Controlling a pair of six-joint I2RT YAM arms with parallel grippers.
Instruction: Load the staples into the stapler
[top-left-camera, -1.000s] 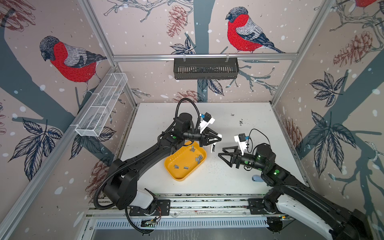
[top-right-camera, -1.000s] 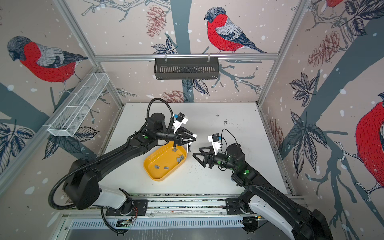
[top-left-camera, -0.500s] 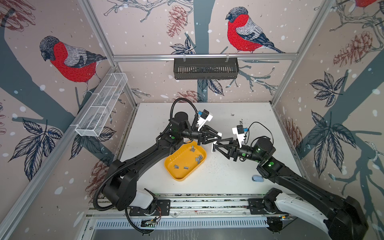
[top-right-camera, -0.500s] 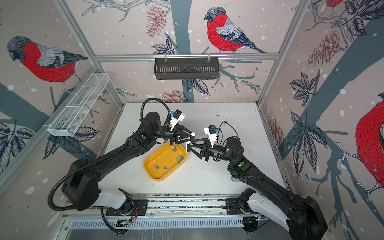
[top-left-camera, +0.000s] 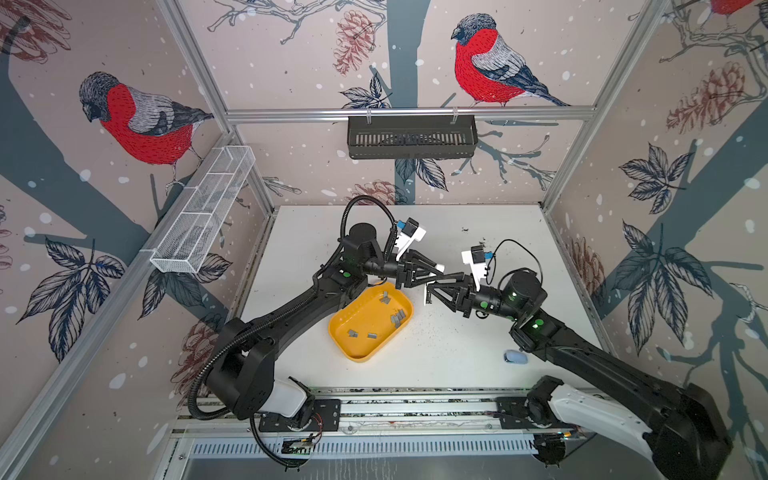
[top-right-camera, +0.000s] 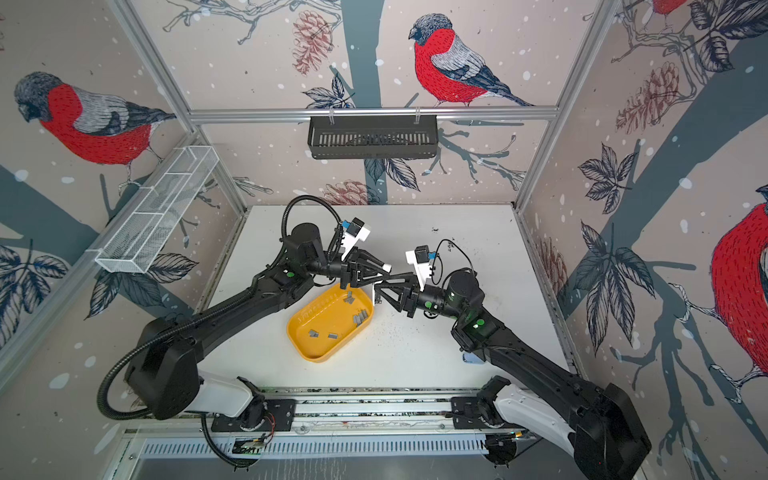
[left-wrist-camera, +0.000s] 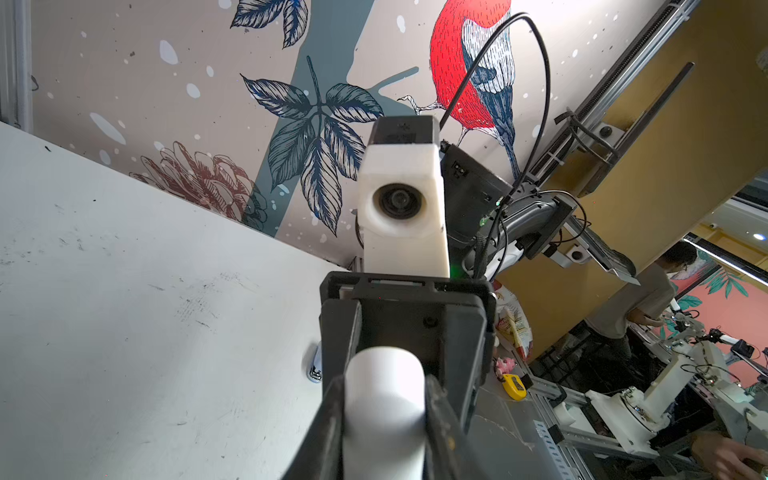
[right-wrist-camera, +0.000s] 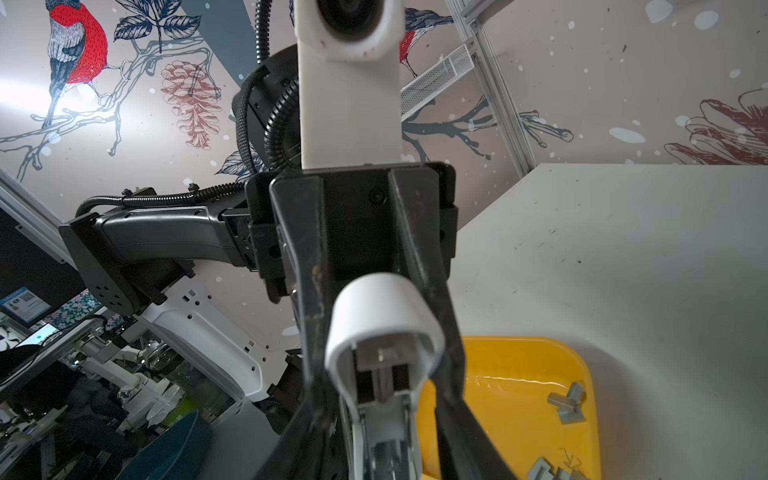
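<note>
Top views both show, nearest, a pale blue oval thing (top-left-camera: 515, 356) lying on the white table (top-left-camera: 449, 357) beside the right arm. I cannot make out what it is, and in a top view the arm covers half of the pale blue oval thing (top-right-camera: 471, 357). Left of centre sits the yellow tray (top-left-camera: 361, 311), with the staples (top-left-camera: 398, 318) scattered loose inside as small grey strips.

Just beyond the tray's far right corner, the left gripper (top-left-camera: 434, 276) and right gripper (top-left-camera: 434, 289) meet nose to nose above the table. From overhead their black fingers overlap, so the white stapler (top-left-camera: 425, 296) shows only as a sliver. The right wrist view is clearer. The stapler's open end faces the lens, and the left gripper's fingers (right-wrist-camera: 307, 270) pinch it on both sides. The right gripper's fingers (right-wrist-camera: 469, 432) flank it and are cut off by the frame edge; whether they press it cannot be told.

Farthest, a black slotted basket (top-left-camera: 411, 137) hangs on the back wall, its inside unseen.
</note>
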